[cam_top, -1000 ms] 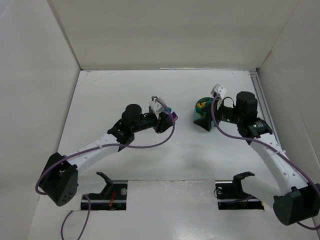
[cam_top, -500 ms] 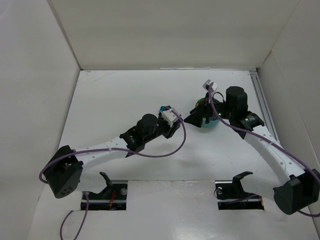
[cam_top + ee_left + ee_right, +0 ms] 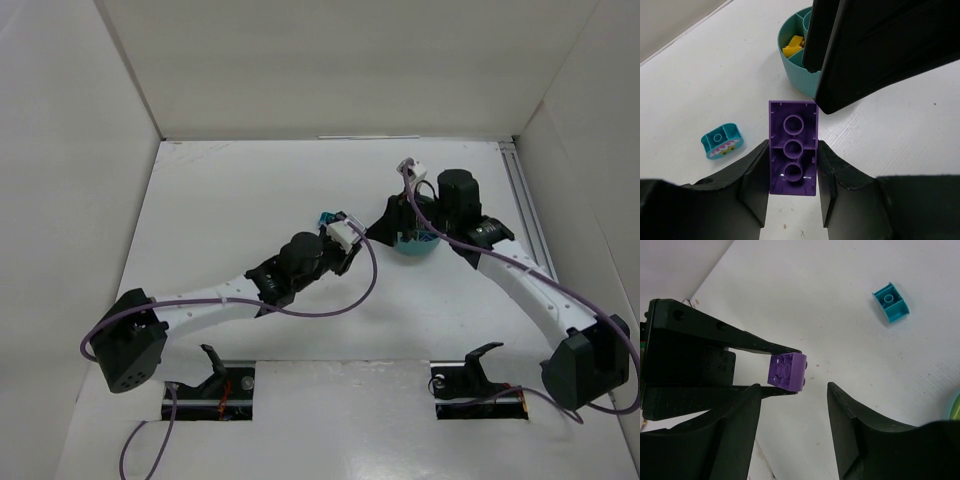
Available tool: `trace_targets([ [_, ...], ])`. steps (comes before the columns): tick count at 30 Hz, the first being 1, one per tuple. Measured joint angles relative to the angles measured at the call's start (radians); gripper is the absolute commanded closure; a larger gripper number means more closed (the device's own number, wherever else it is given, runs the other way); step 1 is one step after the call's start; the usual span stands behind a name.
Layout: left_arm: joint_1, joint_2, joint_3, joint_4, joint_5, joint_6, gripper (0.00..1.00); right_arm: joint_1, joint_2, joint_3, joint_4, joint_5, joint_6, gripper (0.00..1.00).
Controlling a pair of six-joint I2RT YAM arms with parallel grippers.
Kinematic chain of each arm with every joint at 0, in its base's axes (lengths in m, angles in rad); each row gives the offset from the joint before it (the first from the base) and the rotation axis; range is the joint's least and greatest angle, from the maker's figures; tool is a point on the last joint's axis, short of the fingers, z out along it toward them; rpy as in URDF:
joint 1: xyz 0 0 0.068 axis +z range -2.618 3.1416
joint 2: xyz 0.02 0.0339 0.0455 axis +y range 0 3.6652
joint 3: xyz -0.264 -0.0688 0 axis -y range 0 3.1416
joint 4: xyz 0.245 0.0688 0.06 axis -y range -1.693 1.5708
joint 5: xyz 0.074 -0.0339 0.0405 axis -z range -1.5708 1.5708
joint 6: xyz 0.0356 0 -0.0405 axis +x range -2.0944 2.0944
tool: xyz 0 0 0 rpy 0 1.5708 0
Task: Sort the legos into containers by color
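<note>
While I watch from above, the surface (image 3: 220, 200) carries everything, and both arms meet over its middle. The left arm (image 3: 210, 300) stretches from the near left corner toward the centre. The right arm (image 3: 525, 285) bends in from the near right corner and covers most of the teal bowl (image 3: 413, 243). That bowl sits about midway between the far and near edges, closer to the right edge than the left. From the left wrist I see its ribbed wall and inner dividers.

The left tool (image 3: 792, 150) is clamped on the purple brick (image 3: 793, 125), one finger on each long side. The brick's hollow underside, with three round tubes, faces the camera, and it is held above the surface just short of the bowl. The right tool (image 3: 792, 390) has its jaws apart with nothing gripped. It points at the purple brick, one black finger looming over the bowl's rim just beside it. I cannot tell whether it touches the brick.

A teal brick (image 3: 722, 140) with a printed face lies on the surface near the centre, apart from the bowl. Yellow pieces (image 3: 792, 47) lie in one bowl compartment.
</note>
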Motion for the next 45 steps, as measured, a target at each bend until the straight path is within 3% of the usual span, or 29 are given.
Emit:
trace_targets([
  [7, -0.007, 0.008, 0.003, 0.016, -0.020, 0.000, 1.00, 0.040, 0.050, 0.001, 0.010, 0.005, -0.001, 0.41],
  [11, -0.011, 0.018, 0.005, 0.018, -0.027, 0.000, 1.00, 0.060, 0.088, 0.001, 0.022, 0.005, 0.000, 0.54],
  [12, -0.011, 0.021, 0.006, 0.019, -0.029, 0.000, 1.00, 0.063, 0.093, 0.001, 0.026, 0.005, 0.001, 0.62],
  [19, -0.011, 0.023, 0.006, 0.034, -0.051, 0.004, 0.99, 0.064, 0.097, 0.001, 0.055, 0.030, 0.018, 0.89],
  [20, -0.011, 0.023, 0.006, 0.039, -0.053, 0.004, 0.81, 0.065, 0.095, 0.001, 0.059, 0.033, 0.019, 0.92],
  [21, -0.011, 0.023, 0.006, 0.043, -0.055, 0.004, 0.70, 0.066, 0.090, 0.001, 0.061, 0.038, 0.019, 0.93],
  [22, -0.011, 0.023, 0.006, 0.048, -0.056, 0.003, 0.69, 0.068, 0.085, 0.001, 0.061, 0.045, 0.020, 0.98],
  [24, -0.011, 0.022, 0.006, 0.059, -0.058, 0.003, 0.64, 0.072, 0.069, 0.001, 0.060, 0.065, 0.017, 1.00],
  [25, -0.012, 0.021, 0.006, 0.066, -0.058, 0.002, 0.49, 0.074, 0.060, 0.001, 0.060, 0.071, 0.016, 1.00],
  [26, -0.013, 0.017, 0.006, 0.068, -0.058, -0.001, 0.43, 0.075, 0.050, 0.001, 0.061, 0.074, 0.010, 1.00],
  [27, -0.013, 0.009, 0.004, 0.067, -0.059, -0.010, 0.27, 0.075, 0.040, 0.001, 0.062, 0.077, 0.005, 1.00],
  [30, -0.011, -0.021, -0.009, 0.063, -0.061, -0.031, 0.03, 0.061, 0.005, 0.001, 0.063, 0.090, -0.009, 1.00],
  [35, -0.011, -0.108, -0.040, 0.038, -0.078, -0.100, 0.00, -0.031, -0.056, -0.002, 0.041, 0.138, -0.057, 1.00],
  [39, 0.024, -0.156, -0.049, -0.010, -0.064, -0.185, 0.00, -0.111, -0.129, -0.003, -0.042, 0.270, -0.129, 1.00],
  [45, 0.275, -0.126, -0.030, -0.117, 0.106, -0.367, 0.00, -0.129, -0.256, -0.003, -0.190, 0.594, -0.209, 0.99],
])
